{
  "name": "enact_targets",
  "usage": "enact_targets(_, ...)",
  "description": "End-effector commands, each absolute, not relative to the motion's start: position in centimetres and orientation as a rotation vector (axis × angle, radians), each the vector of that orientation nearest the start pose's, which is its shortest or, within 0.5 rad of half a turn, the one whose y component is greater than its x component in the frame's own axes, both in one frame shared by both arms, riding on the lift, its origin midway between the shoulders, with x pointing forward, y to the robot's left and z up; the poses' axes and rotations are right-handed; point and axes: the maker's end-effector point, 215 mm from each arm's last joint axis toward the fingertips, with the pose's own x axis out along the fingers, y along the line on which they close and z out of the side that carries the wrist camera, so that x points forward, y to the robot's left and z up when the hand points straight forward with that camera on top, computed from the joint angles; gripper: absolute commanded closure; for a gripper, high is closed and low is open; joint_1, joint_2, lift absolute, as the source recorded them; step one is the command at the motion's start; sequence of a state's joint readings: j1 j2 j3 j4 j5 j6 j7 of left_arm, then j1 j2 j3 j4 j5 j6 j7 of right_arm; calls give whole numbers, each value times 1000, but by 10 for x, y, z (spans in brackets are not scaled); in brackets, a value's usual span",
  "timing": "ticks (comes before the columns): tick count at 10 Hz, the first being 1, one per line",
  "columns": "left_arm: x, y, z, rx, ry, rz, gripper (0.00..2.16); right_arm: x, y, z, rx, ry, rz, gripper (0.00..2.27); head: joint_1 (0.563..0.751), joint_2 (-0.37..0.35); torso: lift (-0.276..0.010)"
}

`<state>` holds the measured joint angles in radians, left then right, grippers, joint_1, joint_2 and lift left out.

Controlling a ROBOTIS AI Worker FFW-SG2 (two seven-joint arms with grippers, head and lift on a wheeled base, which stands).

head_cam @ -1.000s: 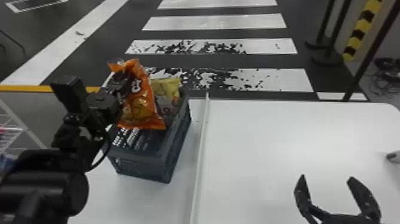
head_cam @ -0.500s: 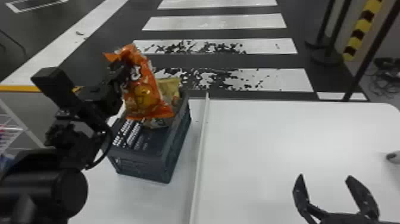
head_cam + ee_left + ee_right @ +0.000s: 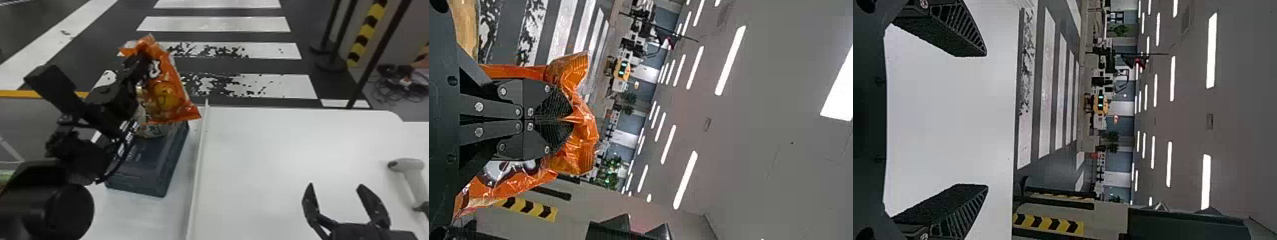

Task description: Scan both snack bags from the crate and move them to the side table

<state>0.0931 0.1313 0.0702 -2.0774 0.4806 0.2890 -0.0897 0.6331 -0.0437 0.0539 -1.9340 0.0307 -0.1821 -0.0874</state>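
Black right hand (image 3: 335,184): fingers spread, nothing held; best left out of the swing's path.
White tabletop (image 3: 271,153): to be crossed only once the bag is steadied.
Grey scanner (image 3: 405,163): its nose should be met by the printed code, creases turned away.
Crate (image 3: 140,185): its rim should be cleared by a higher lift first.
Orange bag (image 3: 166,95): hung above the crate, its top pinched by the left hand (image 3: 571,119); to be gripped firmly, not crushed.
Pale bag (image 3: 156,130): partly hidden, in the crate; snagging should be avoided.
Count: two hands, one scanner, one crate, two bags.
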Motion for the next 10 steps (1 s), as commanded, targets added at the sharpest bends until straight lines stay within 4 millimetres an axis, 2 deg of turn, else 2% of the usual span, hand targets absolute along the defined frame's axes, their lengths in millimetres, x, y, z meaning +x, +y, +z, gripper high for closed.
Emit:
enact_targets(1,562,190,-194,-322,-121,-248,2138,388,-224,-397,-44,86,-20,46,695,26,-99)
enact_targets(4,571,101,-221,-335,-70,-323,2142,384,-231,-396,-51,89,-33,46,695,-86,-99)
enact_targets(6,573,37,-253,-347,-13,-391,2142,380,-238,-392,-57,86,-47,46,695,-144,-99)
enact_targets(8,576,-5,-289,-348,49,-408,2142,377,-244,-393,-63,88,-57,46,695,-232,-99)
enact_targets(9,577,-20,-309,-327,82,-411,2142,376,-246,-393,-64,88,-62,46,695,-263,-99)
enact_targets(10,575,-32,-337,-313,137,-408,2142,376,-248,-392,-65,85,-68,46,695,-276,-99)
